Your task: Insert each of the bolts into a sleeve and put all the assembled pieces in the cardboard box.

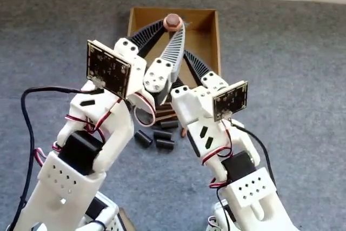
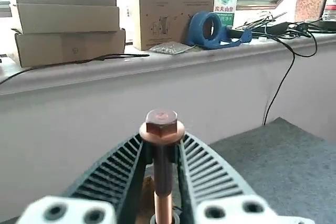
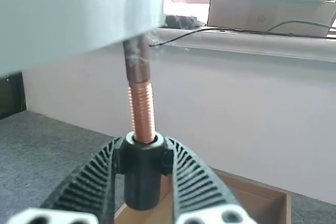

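Mid-insertion above the cardboard box [image 1: 208, 31]: gripping the copper bolt [image 2: 161, 125] tight in the left gripper [image 2: 163, 142], clamping the black sleeve [image 3: 140, 177] in the right gripper [image 3: 140, 153], thread just entering the bore. Probably calls next for pushing straight along the axis, then lowering into the box.

Grey carpet [image 1: 48, 41] covers the worktop; on a white windowsill [image 2: 157, 65] behind stand stacked cartons [image 2: 65, 22], a blue reel [image 2: 210, 27] and black cables [image 2: 286, 27]

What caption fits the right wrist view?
Right gripper clamps a black sleeve; the copper bolt stands partway inside it.
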### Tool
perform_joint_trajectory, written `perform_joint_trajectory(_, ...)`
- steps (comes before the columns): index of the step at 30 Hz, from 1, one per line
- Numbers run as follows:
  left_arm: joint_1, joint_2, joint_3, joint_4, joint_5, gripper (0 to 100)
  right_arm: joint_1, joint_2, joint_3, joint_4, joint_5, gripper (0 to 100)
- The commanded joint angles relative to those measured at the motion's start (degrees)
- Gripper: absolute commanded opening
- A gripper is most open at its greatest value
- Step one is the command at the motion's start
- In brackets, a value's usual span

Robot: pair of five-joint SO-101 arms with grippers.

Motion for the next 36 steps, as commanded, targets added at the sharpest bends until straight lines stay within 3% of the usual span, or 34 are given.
perform_joint_trajectory(1, 0.8, -1.0, -0.7, -1.1, -0.3, 1, -0.2, 0.0, -2.1, -1.6, 0.7, 0.6)
perform_joint_trajectory(12, 0.3, 8.3, -5.2, 0.3, -0.2, 1, 0.1, 0.1, -2.0, -1.6, 0.7, 0.6)
perform_joint_trajectory(22, -5.7, 9.4, -11.1, 7.1, 9.8, 1, 0.1, 0.0, -2.0, -1.6, 0.7, 0.6)
perform_joint_trajectory(36, -2.0, 10.2, -11.0, 8.6, 9.8, 1, 5.8, 0.0, -2.6, -1.6, 0.6, 0.6)
